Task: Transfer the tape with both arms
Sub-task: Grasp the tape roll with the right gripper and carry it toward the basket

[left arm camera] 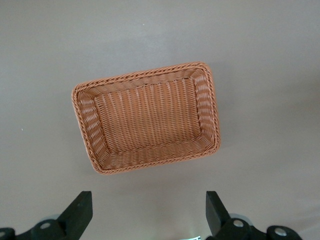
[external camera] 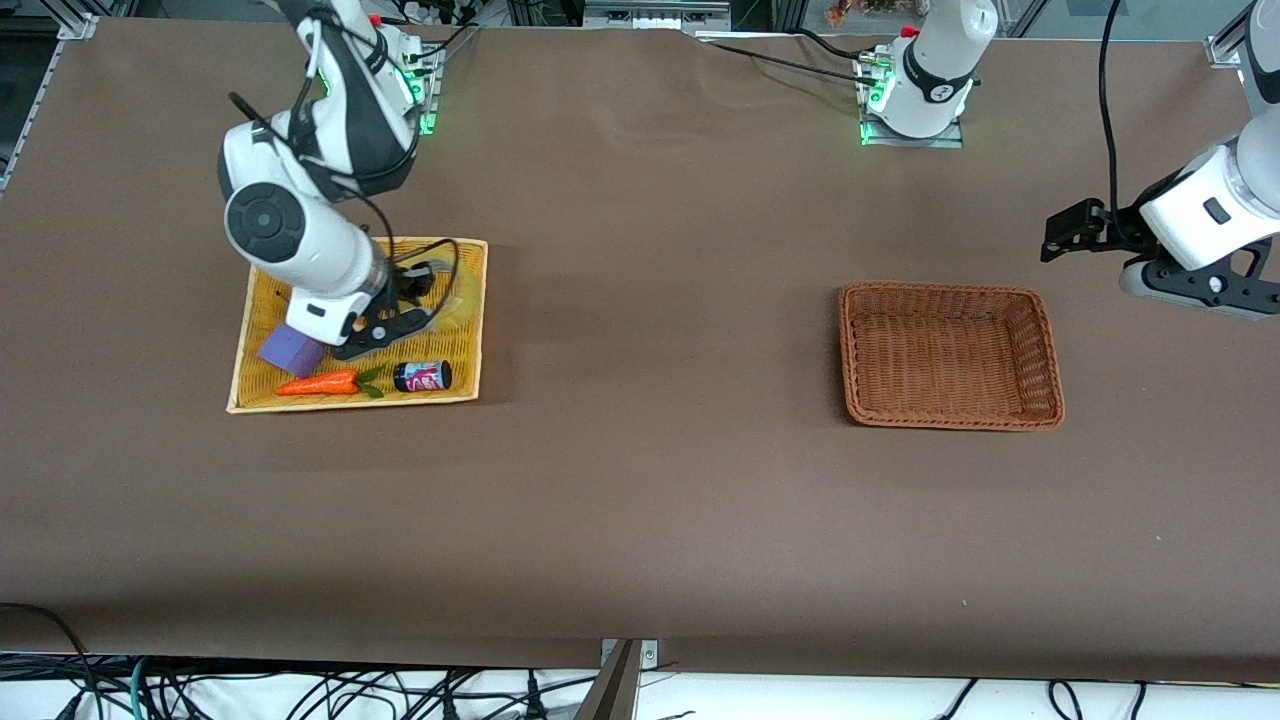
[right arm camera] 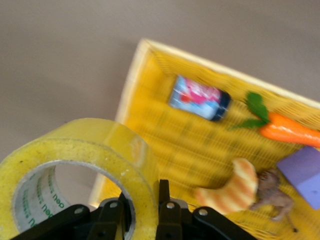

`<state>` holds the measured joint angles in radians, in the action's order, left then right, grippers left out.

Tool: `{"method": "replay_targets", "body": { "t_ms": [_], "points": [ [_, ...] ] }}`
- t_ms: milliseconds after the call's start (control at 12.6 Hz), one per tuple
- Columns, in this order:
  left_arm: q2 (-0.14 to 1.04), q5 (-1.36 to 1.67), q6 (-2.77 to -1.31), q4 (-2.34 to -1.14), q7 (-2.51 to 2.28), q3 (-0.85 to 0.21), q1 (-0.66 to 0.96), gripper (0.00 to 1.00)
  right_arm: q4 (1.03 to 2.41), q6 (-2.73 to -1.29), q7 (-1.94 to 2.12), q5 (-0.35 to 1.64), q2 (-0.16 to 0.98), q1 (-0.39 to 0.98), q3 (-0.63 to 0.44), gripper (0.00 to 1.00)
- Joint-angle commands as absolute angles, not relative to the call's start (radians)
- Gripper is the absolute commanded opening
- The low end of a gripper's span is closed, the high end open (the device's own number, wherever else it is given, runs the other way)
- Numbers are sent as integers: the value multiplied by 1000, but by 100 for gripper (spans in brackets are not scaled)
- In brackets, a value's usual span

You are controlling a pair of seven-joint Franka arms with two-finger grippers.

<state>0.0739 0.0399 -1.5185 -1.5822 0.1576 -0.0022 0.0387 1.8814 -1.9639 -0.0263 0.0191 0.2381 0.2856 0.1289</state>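
My right gripper: over the yellow woven tray, fingers clamped on the wall of the tape, one inside the hole, one outside; roll lifted above the tray.

Tray contents: dark can with pink label, toy carrot, purple block, striped croissant-shaped piece, small brown figure.

My left gripper: waiting above the brown wicker basket, fingers apart, holding nothing.
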Motion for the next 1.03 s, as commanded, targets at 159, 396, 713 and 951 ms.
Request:
{"method": "replay_targets", "body": {
  "t_ms": [159,396,713,951],
  "points": [
    [84,55,-1503,-1526,176,3,41,100,1578,-2044,-503,23,567,564,132,0],
    [116,57,-1505,-1526,179,5,43,100,1454,-2311,-800,21,769,695,132,0],
    [195,48,-1575,-1534,175,9,43,100,1456,-2479,-880,15,828,733,130,99],
    [242,28,-1649,-1555,181,17,23,100,1465,-2442,-858,8,787,723,118,100]
  ]
}}
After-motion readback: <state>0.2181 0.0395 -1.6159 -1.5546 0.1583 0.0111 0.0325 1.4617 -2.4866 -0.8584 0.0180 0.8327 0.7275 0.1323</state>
